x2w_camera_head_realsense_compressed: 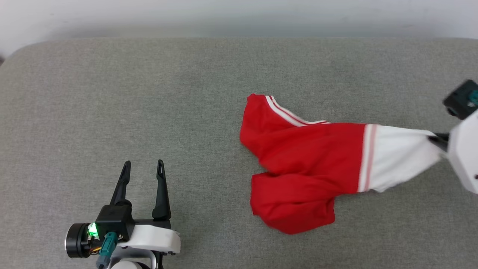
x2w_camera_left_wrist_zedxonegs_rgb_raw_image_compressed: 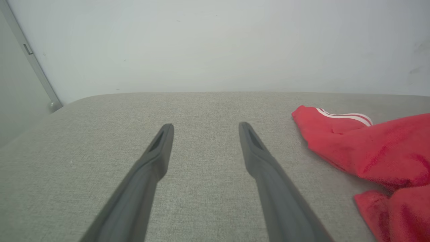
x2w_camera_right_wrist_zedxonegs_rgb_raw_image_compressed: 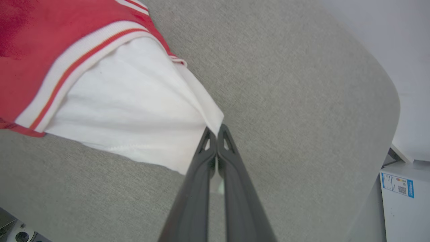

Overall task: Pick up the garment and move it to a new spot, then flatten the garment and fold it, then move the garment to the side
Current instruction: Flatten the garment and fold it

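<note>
My right claw [x2w_camera_head_realsense_compressed: 434, 139] reaches in over the right edge of the grey pad [x2w_camera_head_realsense_compressed: 149, 93], with its fingers pointing at the pad's middle. It is pinched tight on the tip of the white sleeve [x2w_camera_head_realsense_compressed: 396, 160] of the garment [x2w_camera_head_realsense_compressed: 306, 164]. My left claw [x2w_camera_head_realsense_compressed: 143, 166] sits over the pad's near left part. Its fingers point at the pad's far edge. They are spread wide with nothing between them.

My right wrist view shows the pinch up close. The two fingers [x2w_camera_right_wrist_zedxonegs_rgb_raw_image_compressed: 231, 158] are pressed together with the sleeve corner caught at their tips. It also shows a white box [x2w_camera_right_wrist_zedxonegs_rgb_raw_image_compressed: 403, 198] with a blue label past the pad's edge. My left wrist view shows the pale wall [x2w_camera_left_wrist_zedxonegs_rgb_raw_image_compressed: 215, 43] behind the pad, and the red cloth off to one side.

The garment lies on the pad's right half. It is long from side to side. The white sleeve end points at the pad's right edge and the red bunched end points at the pad's middle.
</note>
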### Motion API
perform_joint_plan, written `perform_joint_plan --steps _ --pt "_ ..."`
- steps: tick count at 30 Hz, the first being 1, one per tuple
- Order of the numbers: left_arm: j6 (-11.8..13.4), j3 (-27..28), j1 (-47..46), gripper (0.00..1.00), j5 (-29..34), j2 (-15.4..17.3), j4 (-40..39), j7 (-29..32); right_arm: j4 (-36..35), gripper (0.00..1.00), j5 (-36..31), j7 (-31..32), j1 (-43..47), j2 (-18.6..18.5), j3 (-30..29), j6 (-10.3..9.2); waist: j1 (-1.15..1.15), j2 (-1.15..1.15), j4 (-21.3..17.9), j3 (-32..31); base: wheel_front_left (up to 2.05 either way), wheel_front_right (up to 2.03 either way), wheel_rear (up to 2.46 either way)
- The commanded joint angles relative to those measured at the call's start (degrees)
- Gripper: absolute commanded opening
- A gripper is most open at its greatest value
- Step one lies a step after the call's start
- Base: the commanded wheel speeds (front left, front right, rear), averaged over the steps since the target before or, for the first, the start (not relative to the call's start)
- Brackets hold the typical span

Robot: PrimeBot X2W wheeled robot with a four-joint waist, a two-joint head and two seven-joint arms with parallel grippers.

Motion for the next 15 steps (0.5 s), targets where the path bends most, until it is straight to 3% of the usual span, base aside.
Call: perform_joint_plan --steps 1,6,13,15 --pt "0.23 0.21 0.24 1.00 0.14 -0.04 -0.38 -0.15 1.48 0.00 0.58 0.56 2.13 -1.40 -0.39 -0.08 0.00 0.00 -0.31 0.28 0.00 0.00 0.00" --pt "-0.30 0.06 -0.89 1.00 0.39 -0.04 -0.54 -0.15 9.84 0.00 3.49 1.44 8.13 -2.70 -2.60 -0.08 0.00 0.00 -0.30 1.82 0.00 0.00 0.00" --pt "-0.60 -0.21 -1.66 1.00 0.61 -0.04 0.13 -0.15 20.84 0.00 6.44 -0.94 15.56 2.94 -3.78 -0.08 0.00 0.00 0.40 2.65 0.00 0.00 0.00" --pt "-0.70 -0.12 -1.51 1.00 0.67 -0.04 0.50 -0.15 22.25 0.51 5.67 -3.40 15.26 3.91 -4.63 -0.09 0.00 0.00 0.48 2.00 0.00 0.00 0.00"
